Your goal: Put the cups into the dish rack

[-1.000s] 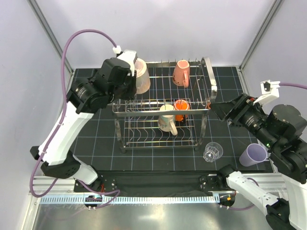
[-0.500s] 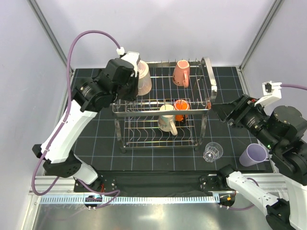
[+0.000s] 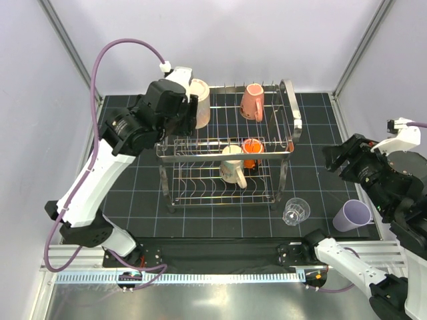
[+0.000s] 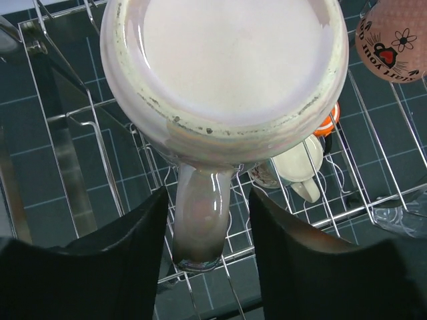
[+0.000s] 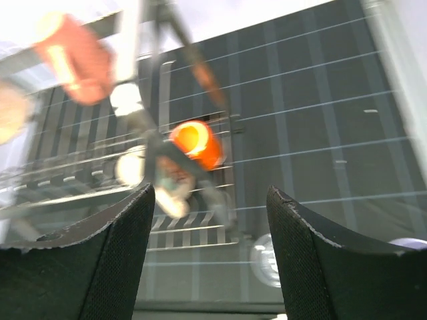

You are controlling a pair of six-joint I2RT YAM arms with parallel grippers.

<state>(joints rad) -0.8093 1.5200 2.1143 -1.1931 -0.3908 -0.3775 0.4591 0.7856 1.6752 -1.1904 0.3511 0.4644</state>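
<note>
Pale walls [image 3: 233, 40] around a black gridded mat [image 3: 313, 113]

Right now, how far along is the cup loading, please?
Done: salmon-pink mug, cream mug and orange cup sit in the dish rack. In hand: nothing, left end effector has just let go of the beige-pink mug on the rack. Left: clear tumbler and lavender tumbler on the table.

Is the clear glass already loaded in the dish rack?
No, the clear glass stands outside the dish rack, just beyond its near corner.
</note>
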